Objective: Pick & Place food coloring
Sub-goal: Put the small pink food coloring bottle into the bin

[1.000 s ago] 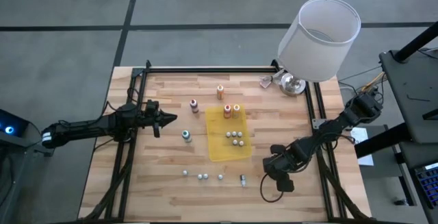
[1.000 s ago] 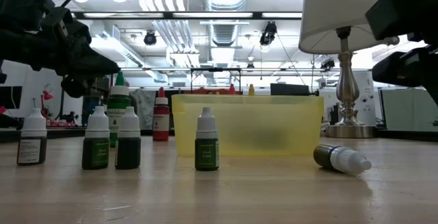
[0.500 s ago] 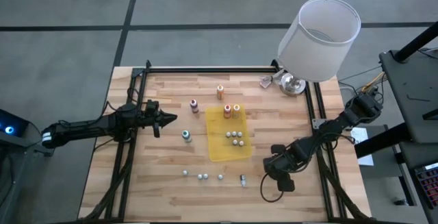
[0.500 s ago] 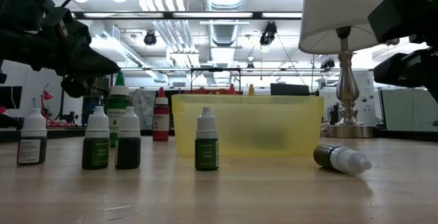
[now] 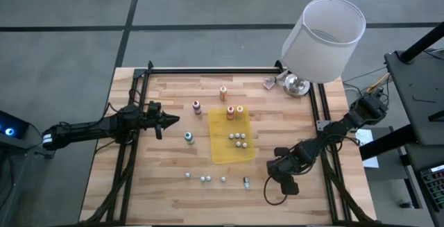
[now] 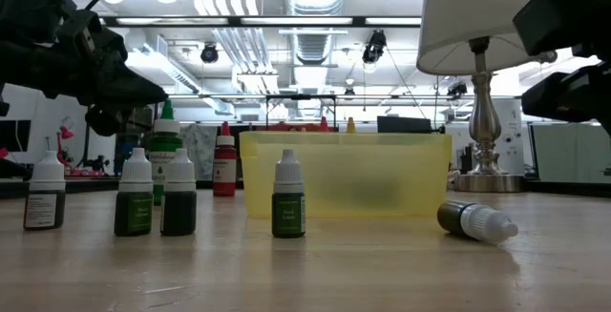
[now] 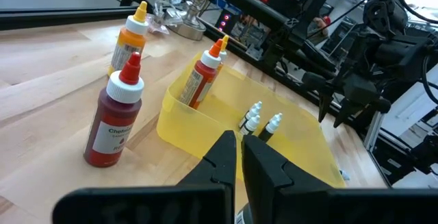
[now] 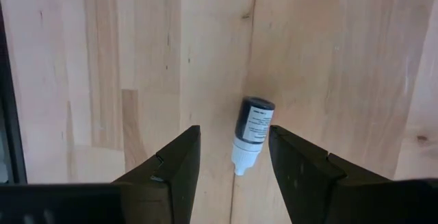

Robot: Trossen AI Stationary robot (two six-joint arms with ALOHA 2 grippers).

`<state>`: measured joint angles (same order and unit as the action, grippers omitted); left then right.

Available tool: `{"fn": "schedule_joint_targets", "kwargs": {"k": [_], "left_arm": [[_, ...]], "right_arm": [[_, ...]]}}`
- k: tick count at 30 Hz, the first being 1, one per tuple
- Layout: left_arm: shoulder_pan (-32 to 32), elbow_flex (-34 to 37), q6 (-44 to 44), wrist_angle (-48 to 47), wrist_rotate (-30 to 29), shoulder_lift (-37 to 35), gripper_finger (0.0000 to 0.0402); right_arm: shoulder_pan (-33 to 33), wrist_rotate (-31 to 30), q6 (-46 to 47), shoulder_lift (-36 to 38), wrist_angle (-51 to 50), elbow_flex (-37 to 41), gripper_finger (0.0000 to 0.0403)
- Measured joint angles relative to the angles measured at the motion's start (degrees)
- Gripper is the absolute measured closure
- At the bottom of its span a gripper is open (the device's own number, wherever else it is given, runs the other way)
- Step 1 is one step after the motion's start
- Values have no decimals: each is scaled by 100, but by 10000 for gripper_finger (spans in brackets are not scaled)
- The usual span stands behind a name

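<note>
Tall food coloring bottles stand upright on the table: orange (image 5: 223,92), dark red (image 5: 196,106) and teal (image 5: 189,137). A red-orange one (image 5: 230,112) and a yellow one (image 5: 240,110) stand in the yellow tray (image 5: 229,154), with small white-capped bottles (image 5: 238,139). More small bottles (image 5: 206,179) stand near the table's near edge. One dark small bottle (image 8: 252,131) lies on its side. My right gripper (image 8: 233,138) hovers part open to the right of that lying bottle, touching nothing. My left gripper (image 7: 239,148) is shut in the air left of the teal bottle, pointing at the tray.
A lamp with a white shade (image 5: 322,38) stands at the table's far right corner, its base (image 5: 297,84) on the wood. A black frame (image 5: 208,70) runs along the table's edges. In the low view the small bottles (image 6: 135,195) stand in a row before the tray (image 6: 344,174).
</note>
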<state>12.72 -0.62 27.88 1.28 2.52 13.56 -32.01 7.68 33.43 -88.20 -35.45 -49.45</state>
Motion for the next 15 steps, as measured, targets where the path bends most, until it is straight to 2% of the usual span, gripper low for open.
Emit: {"fn": "schedule_joint_targets", "kwargs": {"k": [15], "left_arm": [[-1, 0, 0, 0, 0, -2, 401]], "right_arm": [[2, -6, -11, -391, 195, 2, 239]]}}
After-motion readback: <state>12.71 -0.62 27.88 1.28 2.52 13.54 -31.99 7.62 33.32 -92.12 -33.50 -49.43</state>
